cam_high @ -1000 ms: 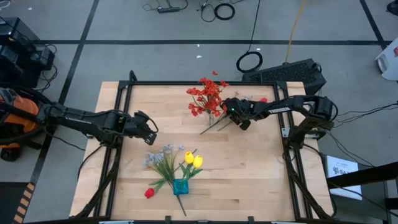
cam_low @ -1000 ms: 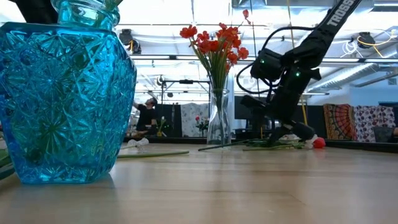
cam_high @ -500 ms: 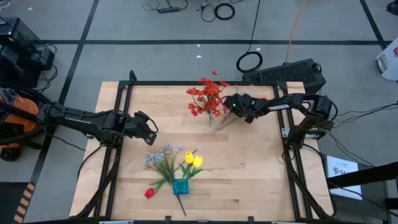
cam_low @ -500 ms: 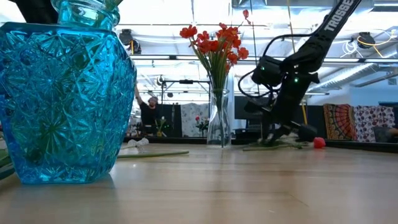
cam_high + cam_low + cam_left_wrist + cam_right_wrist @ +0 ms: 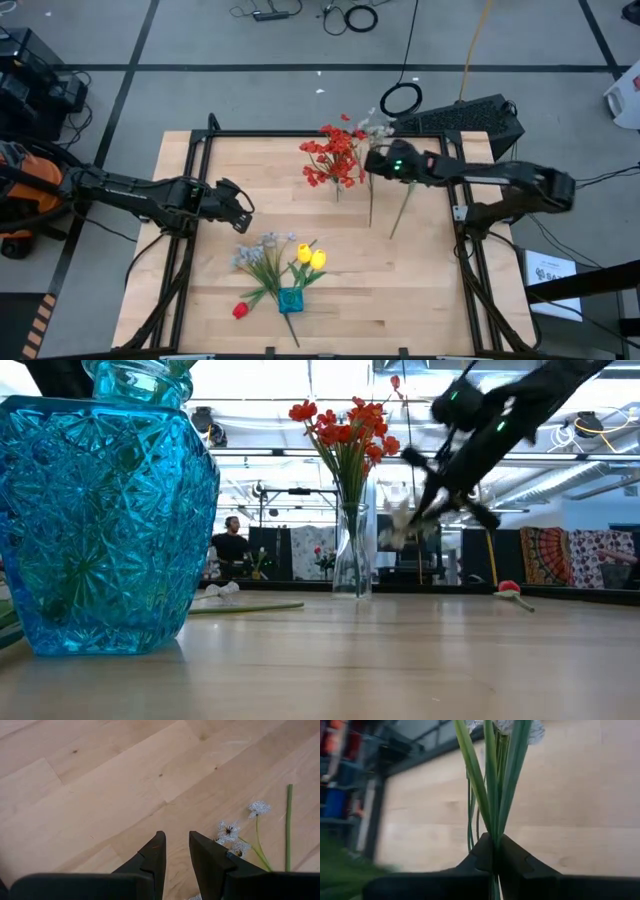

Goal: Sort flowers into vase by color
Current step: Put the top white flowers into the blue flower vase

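Flowers are found in several places. A pale white-lavender spray (image 5: 492, 775) is pinched by its green stems in the right gripper (image 5: 495, 851), whose jaws are pressed together on them. That gripper is raised off the worktop (image 5: 420, 290) at the far right, just beside the clear vase (image 5: 352, 550). The blossoms point toward the far edge and the stems trail back toward the near side. Holding the stems together low down presumably keeps the spray as one bunch for carrying.

The clear vase holds the red clustered sprays (image 5: 335, 155), so red is being collected there. The blue vase (image 5: 290, 299) at the near edge holds yellow tulip buds (image 5: 310, 258) and has pale sprays (image 5: 262, 250) lying beside it, which marks it as the likely home for the held bunch. One red bud (image 5: 239, 310) lies loose on the worktop beside the blue vase. Another (image 5: 509, 588) lies near the far right edge.

The left gripper (image 5: 175, 852) waits low over the left of the worktop, jaws spread slightly and holding nothing.

The held spray is thin-stemmed with long narrow leaves and small pale heads, and it is likely light and floppy.
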